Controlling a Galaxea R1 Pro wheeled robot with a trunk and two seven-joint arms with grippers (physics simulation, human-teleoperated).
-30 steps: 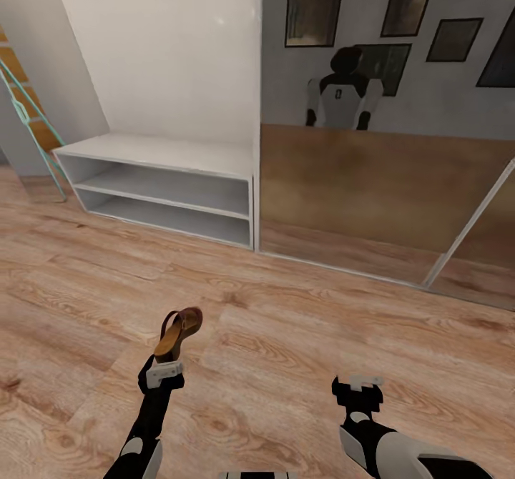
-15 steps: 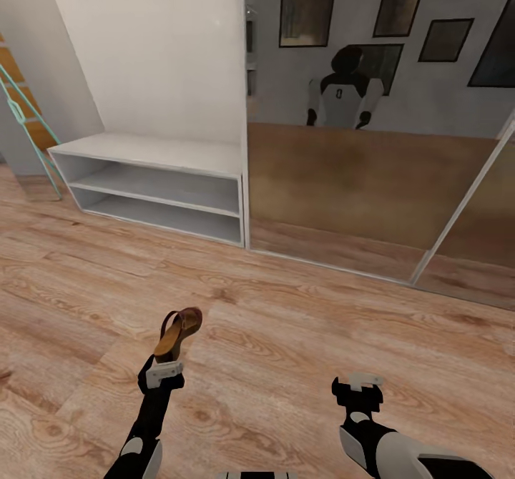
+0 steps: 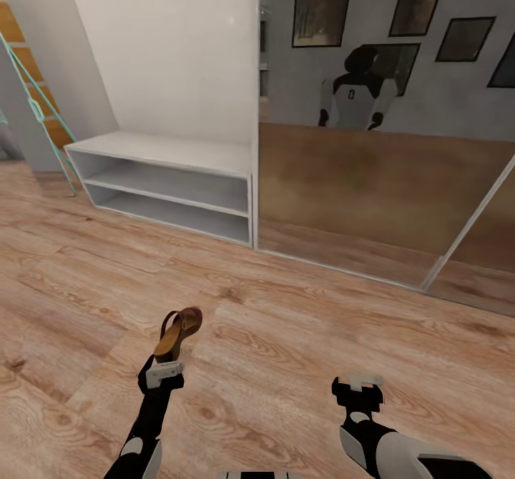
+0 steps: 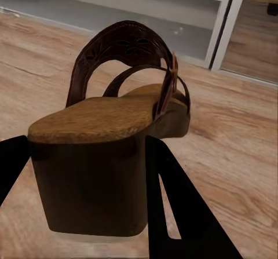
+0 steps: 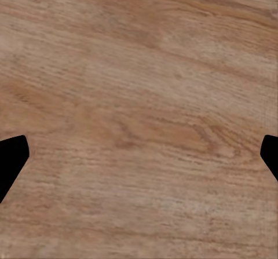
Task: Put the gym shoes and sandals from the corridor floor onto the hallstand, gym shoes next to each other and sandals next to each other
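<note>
While the left gripper (image 3: pixel 166 364) clamps one sandal (image 3: pixel 178 333) by its heel, toe pointing away toward the hallstand (image 3: pixel 172 153), which lies far and slightly left, the right gripper (image 3: pixel 357 382) hangs spread, holding nothing, above the floor (image 3: pixel 307 329).

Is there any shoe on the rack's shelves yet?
No: in the head view both open shelves and the top of the hallstand are bare, and one sandal sits in the left gripper.
</note>
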